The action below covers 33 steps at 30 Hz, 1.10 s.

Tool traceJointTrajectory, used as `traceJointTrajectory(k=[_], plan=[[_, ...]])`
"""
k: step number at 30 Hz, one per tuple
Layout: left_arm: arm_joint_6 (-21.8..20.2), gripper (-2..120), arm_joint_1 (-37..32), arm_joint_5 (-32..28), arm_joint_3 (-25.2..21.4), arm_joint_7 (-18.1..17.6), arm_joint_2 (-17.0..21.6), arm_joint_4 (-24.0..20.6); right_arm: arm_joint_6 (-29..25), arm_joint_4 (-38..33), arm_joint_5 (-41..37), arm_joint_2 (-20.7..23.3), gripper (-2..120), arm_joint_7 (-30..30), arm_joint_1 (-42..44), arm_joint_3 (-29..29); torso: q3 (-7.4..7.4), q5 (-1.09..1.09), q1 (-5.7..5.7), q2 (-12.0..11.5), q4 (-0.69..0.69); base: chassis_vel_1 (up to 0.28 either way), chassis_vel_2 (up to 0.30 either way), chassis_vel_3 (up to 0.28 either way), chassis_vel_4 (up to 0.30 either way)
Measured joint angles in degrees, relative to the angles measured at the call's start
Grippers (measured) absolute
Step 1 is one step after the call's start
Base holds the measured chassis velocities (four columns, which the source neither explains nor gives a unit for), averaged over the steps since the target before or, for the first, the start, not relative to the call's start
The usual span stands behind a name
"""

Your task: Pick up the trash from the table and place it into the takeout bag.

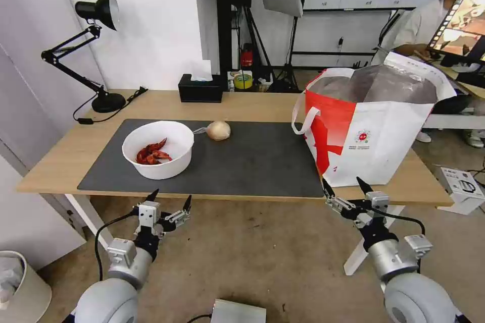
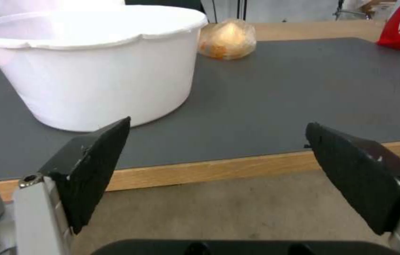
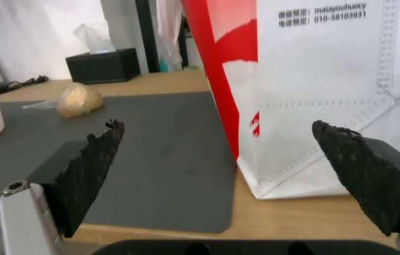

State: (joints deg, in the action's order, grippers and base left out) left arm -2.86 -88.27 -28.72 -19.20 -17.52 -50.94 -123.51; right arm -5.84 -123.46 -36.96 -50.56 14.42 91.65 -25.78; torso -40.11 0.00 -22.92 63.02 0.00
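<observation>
One bowl, one wrapped lump — perhaps food — one bag.

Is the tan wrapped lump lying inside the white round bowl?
No, the tan bag-wrapped lump lies on the dark grey mat, beside the white round bowl.

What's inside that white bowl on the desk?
Red crayfish shells lie heaped at the bottom of the white bowl. The near wall hides part of the floor, so anything there cannot be seen.
</observation>
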Motion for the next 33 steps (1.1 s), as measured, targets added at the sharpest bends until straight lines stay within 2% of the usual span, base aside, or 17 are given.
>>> traceJointTrajectory(k=[25,29,32,33], plan=[[0.1,100,-0.2,0.0,-0.1,0.1,-0.2,0.5,-0.3,1.1,0.3,-1.1,100,-0.4,-0.7,1.3,0.00,0.00,0.00,0.0,-0.01,0.000,0.000,0.000,0.000],[0.1,100,0.0,-0.2,-0.2,0.1,0.2,0.6,0.2,1.0,-1.1,-0.5,100,-1.4,-4.1,3.6,0.00,0.00,0.00,0.0,-0.02,0.000,0.000,0.000,0.000],[0.1,100,0.2,-0.3,-0.3,0.1,0.4,0.8,2.7,1.7,-3.3,0.9,100,-2.2,-11.6,8.8,-0.01,-0.01,0.00,0.0,-0.01,0.000,0.000,0.000,0.000],[0.1,100,0.2,-0.3,-0.3,0.1,0.4,0.8,2.7,1.7,-3.3,0.9,100,-2.2,-11.6,8.8,-0.01,-0.01,0.00,0.0,-0.01,0.000,0.000,0.000,0.000]])
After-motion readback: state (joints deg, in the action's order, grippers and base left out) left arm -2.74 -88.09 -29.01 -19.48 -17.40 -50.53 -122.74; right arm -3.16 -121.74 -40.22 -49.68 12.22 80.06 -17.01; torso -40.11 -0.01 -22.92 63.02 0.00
